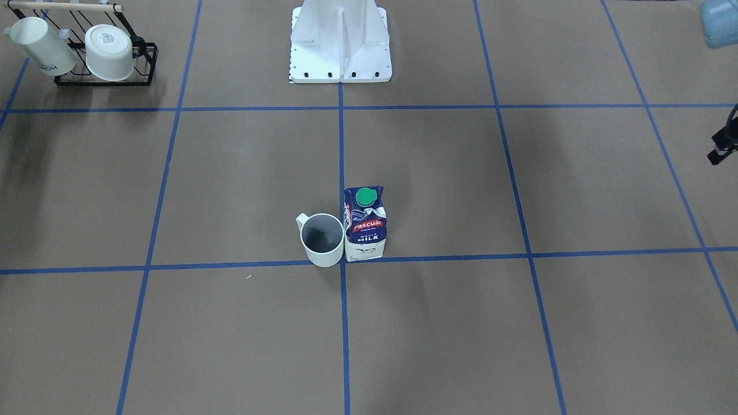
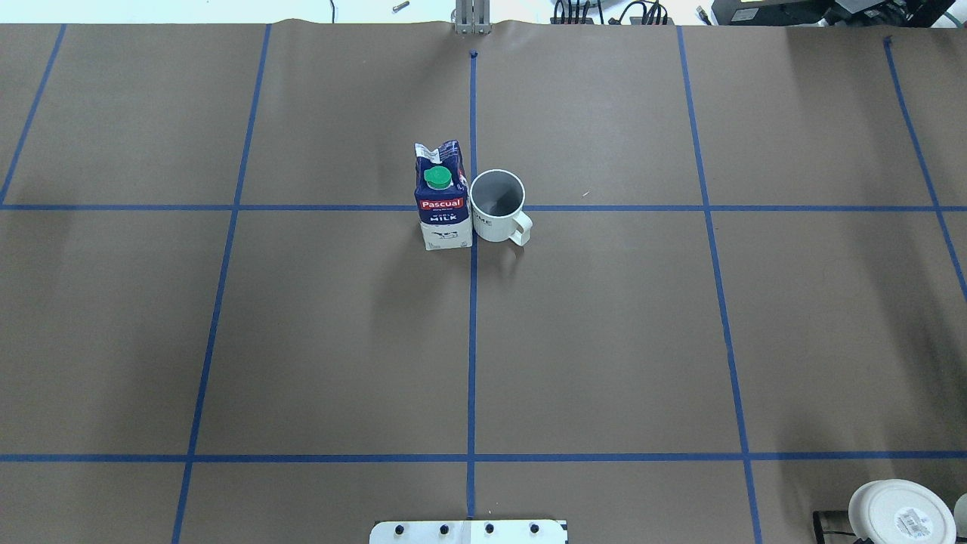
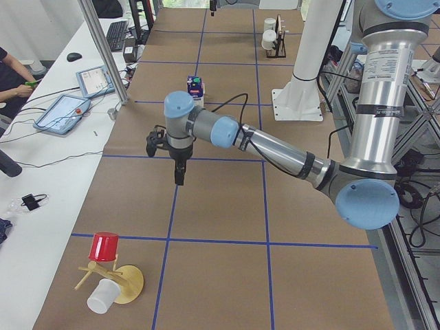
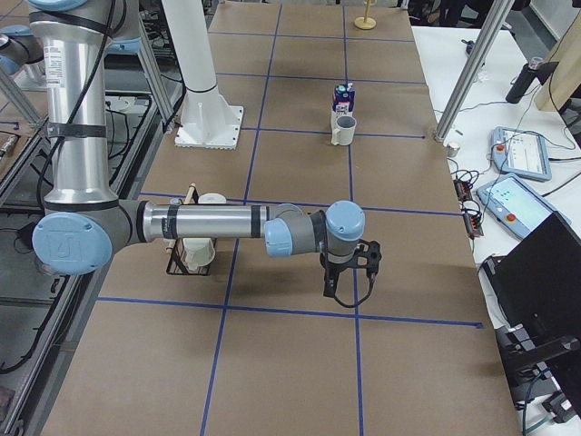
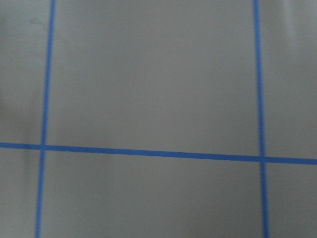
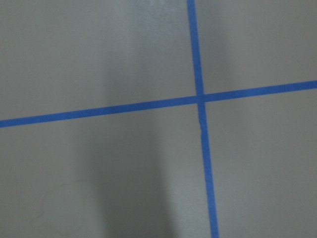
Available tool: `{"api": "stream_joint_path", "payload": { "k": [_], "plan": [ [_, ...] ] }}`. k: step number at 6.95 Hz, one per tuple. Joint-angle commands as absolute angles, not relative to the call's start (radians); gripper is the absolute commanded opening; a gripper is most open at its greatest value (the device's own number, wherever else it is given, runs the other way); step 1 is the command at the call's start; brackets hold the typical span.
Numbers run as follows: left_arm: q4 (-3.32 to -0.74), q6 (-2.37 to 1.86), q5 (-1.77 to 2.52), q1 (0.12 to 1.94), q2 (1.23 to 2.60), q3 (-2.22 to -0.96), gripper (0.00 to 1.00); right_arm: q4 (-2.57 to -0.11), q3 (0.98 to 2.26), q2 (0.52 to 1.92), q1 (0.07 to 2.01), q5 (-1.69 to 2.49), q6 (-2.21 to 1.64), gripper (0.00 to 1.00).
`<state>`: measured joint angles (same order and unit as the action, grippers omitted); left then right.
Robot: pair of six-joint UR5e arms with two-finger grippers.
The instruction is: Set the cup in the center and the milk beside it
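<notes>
The cup (image 2: 497,205), a small white mug with a dark inside, stands upright at the center crossing (image 1: 343,261), just to one side of the long tape line. Its handle points half sideways, half toward the robot's base. The milk (image 2: 443,196), a blue-and-white Pascual carton with a green cap, stands upright right against it on the other side of that line; both also show in the front view, cup (image 1: 322,239) and milk (image 1: 365,222). My left gripper (image 3: 179,173) hangs over bare table far from them. My right gripper (image 4: 332,287) does too. Both are open.
A black wire rack (image 1: 147,66) with two other white mugs stands near my right arm's side, also in the right view (image 4: 172,265). The robot's white base (image 1: 340,46) is behind the center. A wooden stand with a red cup (image 3: 104,246) lies at the left end.
</notes>
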<state>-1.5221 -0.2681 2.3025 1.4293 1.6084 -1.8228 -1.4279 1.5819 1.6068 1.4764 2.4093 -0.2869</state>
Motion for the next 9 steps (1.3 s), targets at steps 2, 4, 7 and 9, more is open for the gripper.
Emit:
{"api": "stream_joint_path", "payload": {
  "k": [2, 4, 7, 9],
  "plan": [
    [-1.542, -0.084, 2.33, 1.525, 1.558, -1.63, 0.98, -1.477, 1.58, 1.637, 1.563, 2.413, -0.25, 1.0],
    [-1.54, -0.094, 2.333, 1.534, 1.548, -1.632, 0.98, -1.645, 1.681, 1.631, 1.58, 2.402, -0.218, 1.0],
    [-1.539, -0.095, 2.335, 1.557, 1.552, -1.632, 0.98, -1.658, 1.672, 1.641, 1.58, 2.405, -0.187, 1.0],
    [-1.54, -0.095, 2.336, 1.557, 1.552, -1.634, 0.98, -1.657, 1.675, 1.641, 1.58, 2.408, -0.187, 1.0]
  ]
}}
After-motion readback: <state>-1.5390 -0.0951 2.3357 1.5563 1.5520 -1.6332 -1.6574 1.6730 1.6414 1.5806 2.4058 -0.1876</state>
